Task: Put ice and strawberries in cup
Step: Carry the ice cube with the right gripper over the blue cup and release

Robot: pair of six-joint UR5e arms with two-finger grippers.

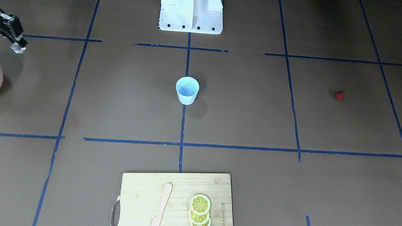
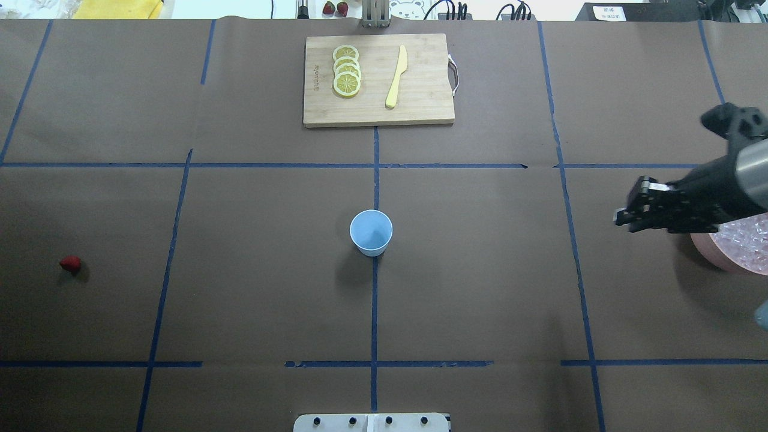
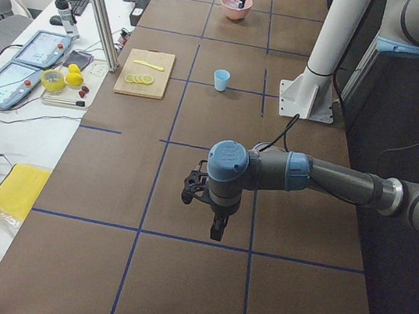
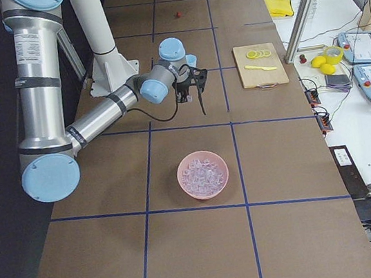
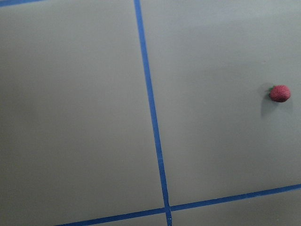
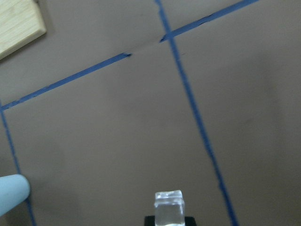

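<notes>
The pale-blue cup [image 2: 371, 233] stands upright at the table's middle and also shows in the front view [image 1: 187, 90]. My right gripper [image 2: 624, 217] is shut on a clear ice cube [image 6: 169, 207] and hovers above the table, between the pink bowl [image 2: 705, 251] of ice [image 2: 747, 237] and the cup. The cup's edge [image 6: 11, 193] shows at the lower left of the right wrist view. The red strawberry [image 2: 71, 263] lies alone at the far left of the table and shows in the left wrist view [image 5: 280, 93]. My left gripper [image 3: 217, 229] hangs above the table; I cannot tell if it is open.
A wooden cutting board [image 2: 420, 108] with several lemon slices [image 2: 347, 71] and a pale knife [image 2: 396, 77] lies at the far side, beyond the cup. The white robot base [image 1: 192, 8] stands at the near edge. Blue tape lines cross the brown table.
</notes>
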